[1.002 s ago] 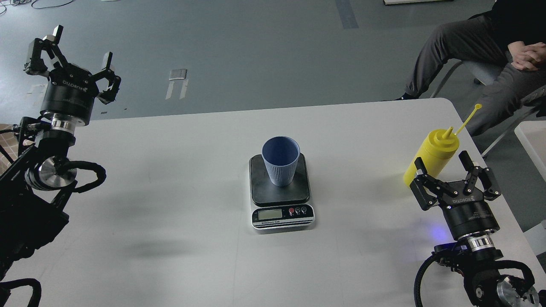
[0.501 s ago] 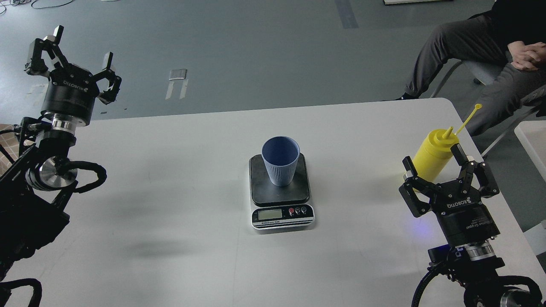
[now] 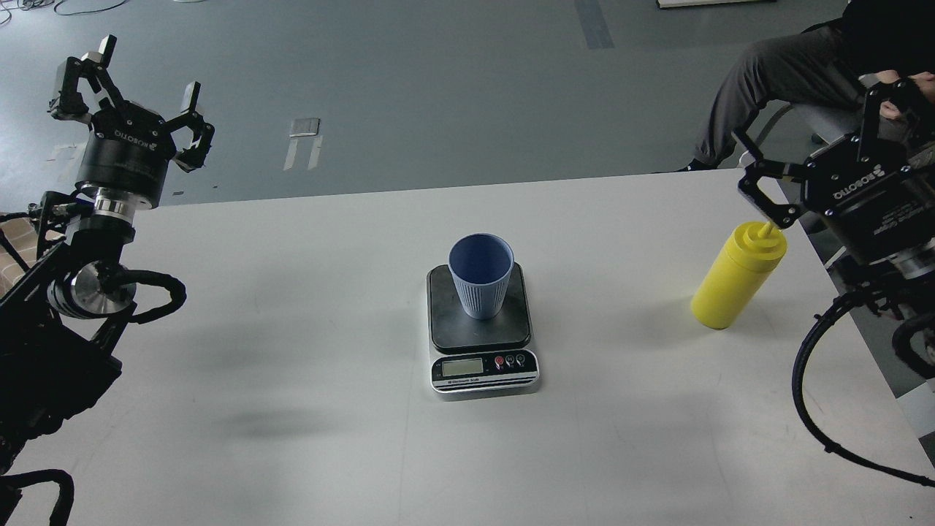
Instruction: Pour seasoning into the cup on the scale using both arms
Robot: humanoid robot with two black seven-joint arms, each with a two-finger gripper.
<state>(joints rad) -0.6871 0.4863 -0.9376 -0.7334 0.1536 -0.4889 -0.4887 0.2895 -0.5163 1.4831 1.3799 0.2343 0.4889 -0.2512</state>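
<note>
The light blue ribbed cup (image 3: 480, 281) stands upright on the black platform of the scale (image 3: 451, 332), mid-table, with the LCD front facing me. The yellow seasoning bottle (image 3: 736, 279) stands upright on the table at the right, its nozzle pointing up. Its tethered cap is hidden behind my right gripper. My right gripper (image 3: 819, 109) is open and raised, above and behind the bottle's top, one finger link close by the nozzle, holding nothing. My left gripper (image 3: 147, 68) is open and empty, held high at the far left, well away from the cup.
A seated person (image 3: 785, 77) in grey trousers is beyond the table's far right corner, close behind my right gripper. The white table (image 3: 292, 329) ends just right of the bottle. Grey floor lies beyond the far edge.
My right gripper has risen from low beside the bottle's near side to above and behind its top, staying open. The left gripper shifted slightly. Bottle, cup and scale have not moved.
</note>
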